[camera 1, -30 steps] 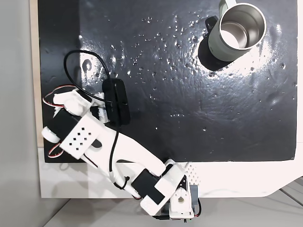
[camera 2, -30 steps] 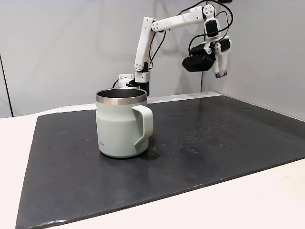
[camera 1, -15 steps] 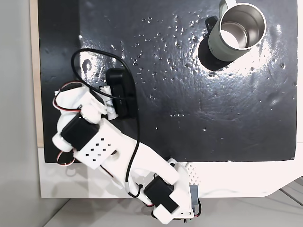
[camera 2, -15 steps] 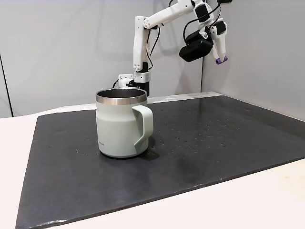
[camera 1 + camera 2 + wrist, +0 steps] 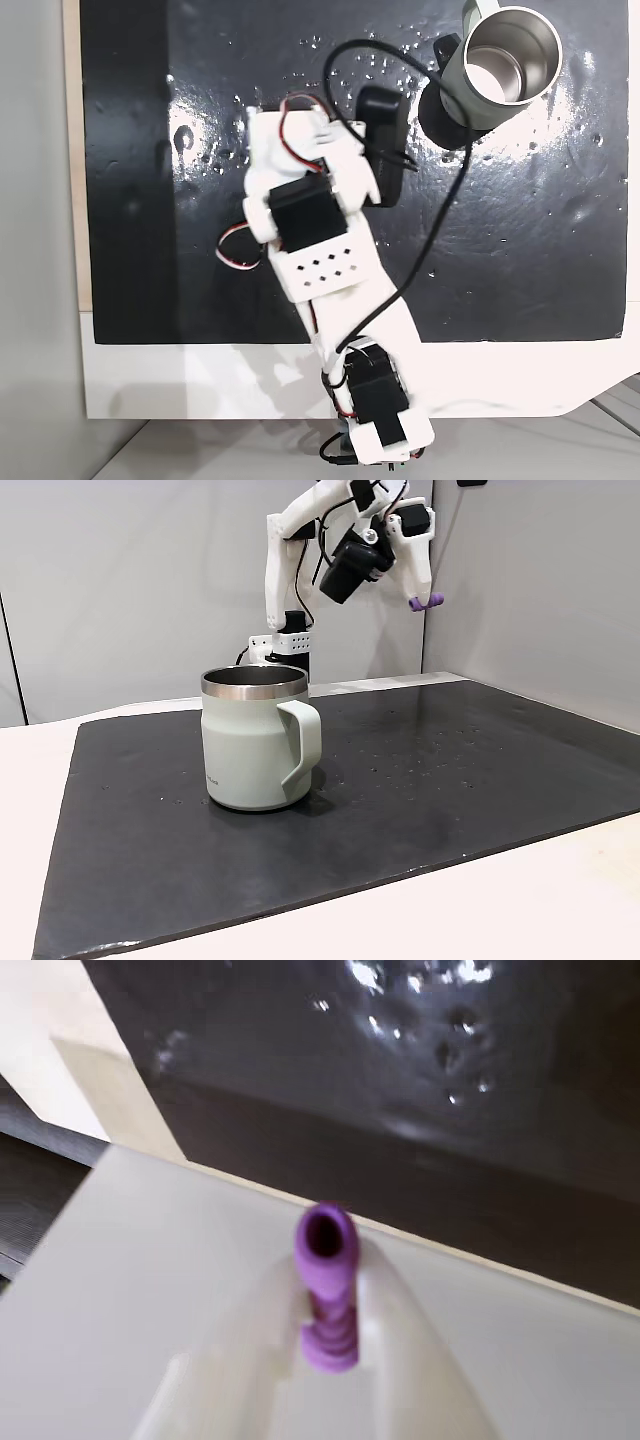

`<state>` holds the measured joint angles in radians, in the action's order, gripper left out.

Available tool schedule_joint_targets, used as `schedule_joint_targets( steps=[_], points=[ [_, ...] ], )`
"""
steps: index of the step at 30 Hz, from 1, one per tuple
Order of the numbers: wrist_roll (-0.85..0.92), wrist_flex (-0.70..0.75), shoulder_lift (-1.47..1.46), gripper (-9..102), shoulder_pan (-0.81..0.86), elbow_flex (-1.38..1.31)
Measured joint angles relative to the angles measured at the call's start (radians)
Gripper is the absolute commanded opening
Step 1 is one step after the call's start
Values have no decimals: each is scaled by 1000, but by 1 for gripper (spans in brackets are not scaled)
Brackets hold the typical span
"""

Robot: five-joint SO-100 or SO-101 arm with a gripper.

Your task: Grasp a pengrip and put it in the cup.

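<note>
Currently, item one: gripper (image 5: 425,598), raised high above the black mat (image 5: 480,770), fingers clamped on the pengrip (image 5: 425,602). In the wrist view the pengrip (image 5: 327,1285) sits pinched between the two pale fingers (image 5: 395,1340), its open end pointing toward the camera, its ribbed part against the finger faces; that view is blurred, so how firm the hold is can only be guessed.

Change noted: over the last second the arm has swung from the mat's left edge, as the top-down fixed view shows it, toward the mat's far right corner, and it has risen. The wrist assembly (image 5: 320,190) now lies well short of the cup (image 5: 498,68). The pengrip has travelled with it, still held. Meaning for the task: grasp done, carry well under way; what is left is to bring the tip over the cup's mouth and release.

Item two: cup (image 5: 256,738), upright near the mat's far right corner in the top-down fixed view, handle turned toward the mat's far edge there. Steel interior visible almost to the bottom, apparently nothing in it; it has not moved.

Item three: mat, glossy, speckled with small bright spots, on a pale worktop (image 5: 200,380). No other containers.
</note>
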<state>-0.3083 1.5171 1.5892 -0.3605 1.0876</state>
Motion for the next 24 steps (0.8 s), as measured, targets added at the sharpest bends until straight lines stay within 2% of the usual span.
schedule_joint_targets(
  steps=[14,24],
  points=[
    [190,91,2,0,318,-198],
    [296,66,-32,0,568,-199]
  ],
)
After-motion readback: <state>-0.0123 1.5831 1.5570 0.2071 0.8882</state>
